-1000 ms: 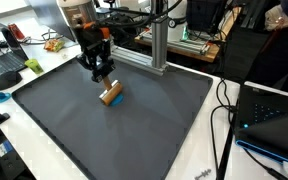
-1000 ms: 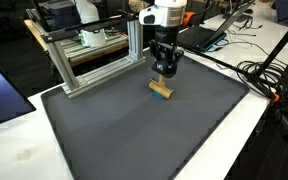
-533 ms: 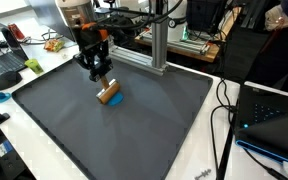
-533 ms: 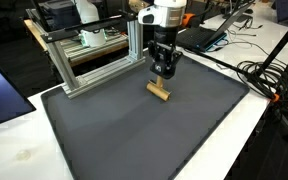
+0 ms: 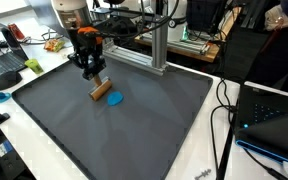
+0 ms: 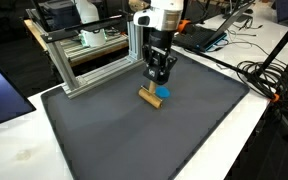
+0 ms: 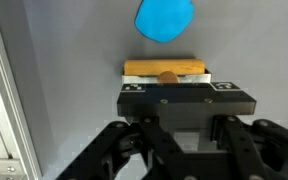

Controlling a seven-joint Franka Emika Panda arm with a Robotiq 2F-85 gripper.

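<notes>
My gripper (image 5: 92, 72) is shut on a small wooden roller, gripping its handle. The roller hangs tilted just over the dark grey mat (image 5: 134, 125); I cannot tell whether it touches. A flat blue blob (image 5: 116, 99) lies on the mat right beside the roller. The other outside camera shows the gripper (image 6: 156, 76) above the roller (image 6: 150, 97), with the blue blob (image 6: 163, 93) next to it. In the wrist view the roller (image 7: 164, 69) sits under my gripper (image 7: 167, 80), and the blue blob (image 7: 165, 20) lies beyond it.
An aluminium frame (image 5: 156, 50) stands along the mat's far edge, close behind the arm, and also shows as the frame (image 6: 89, 62). Cables (image 5: 224, 110) and a laptop (image 5: 274, 115) lie off one side. A white table (image 6: 14, 140) borders the mat.
The gripper has moved sideways across the mat with the wooden roller, uncovering the blue blob that the roller hid a second ago. The jaws stayed shut.
</notes>
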